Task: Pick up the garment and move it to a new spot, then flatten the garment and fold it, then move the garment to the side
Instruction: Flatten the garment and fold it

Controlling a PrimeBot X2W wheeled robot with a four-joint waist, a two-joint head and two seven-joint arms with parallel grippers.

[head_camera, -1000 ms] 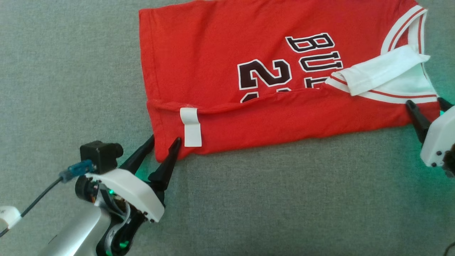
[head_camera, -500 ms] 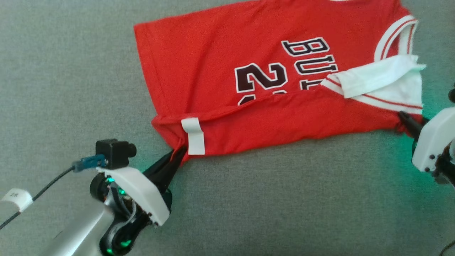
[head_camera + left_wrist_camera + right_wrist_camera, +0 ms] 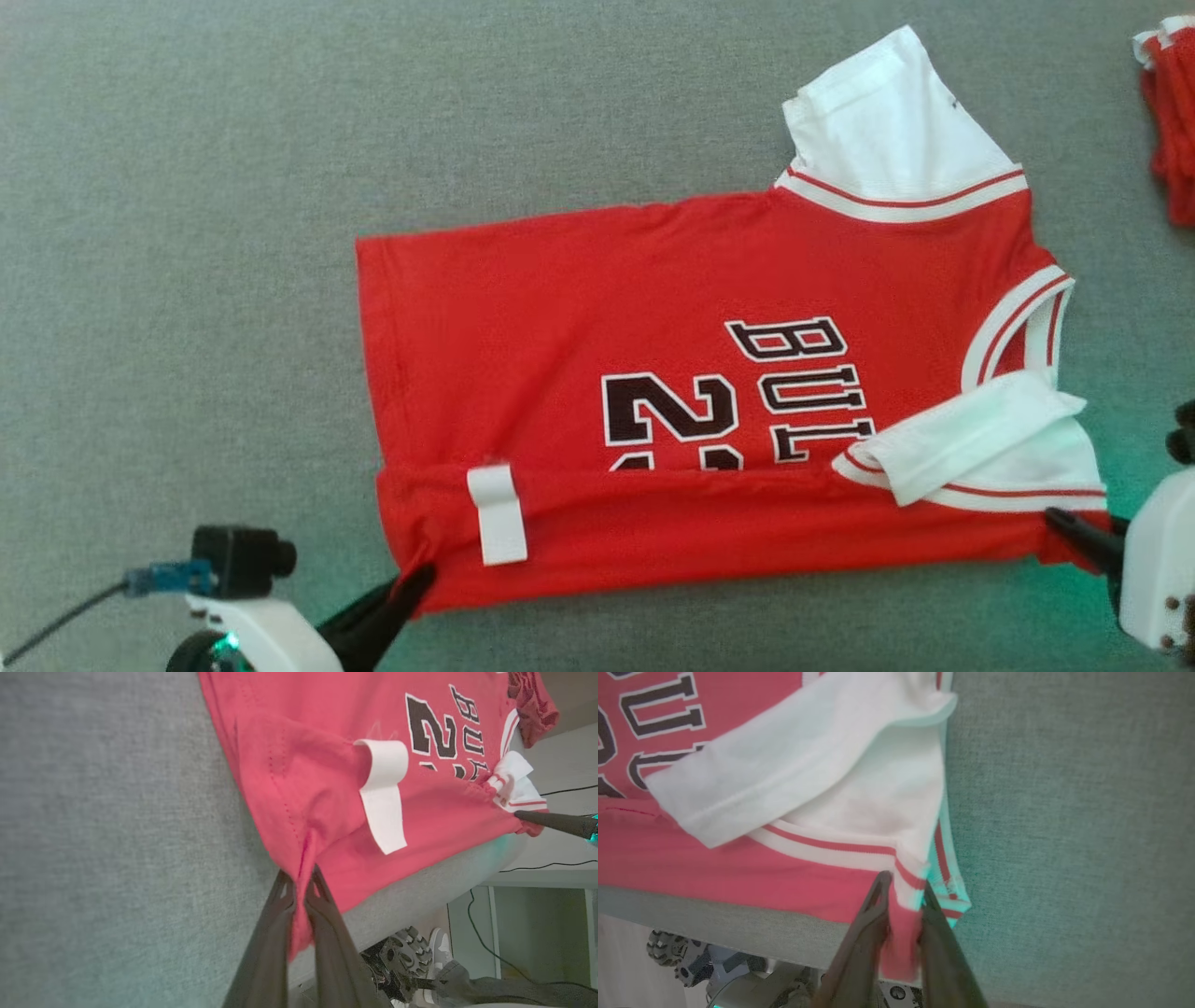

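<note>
Red jersey (image 3: 579, 355) clamped at both near corners, left gripper (image 3: 299, 889) on the hem, right gripper (image 3: 903, 893) on the shoulder: best raise both level, edge taut, avoiding sag.

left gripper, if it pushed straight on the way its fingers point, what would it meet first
The left gripper is shut on a corner of the red jersey, so it would push into that folded cloth first. The white strip lies just beyond, probably a little to one side; depth is unclear.
</note>
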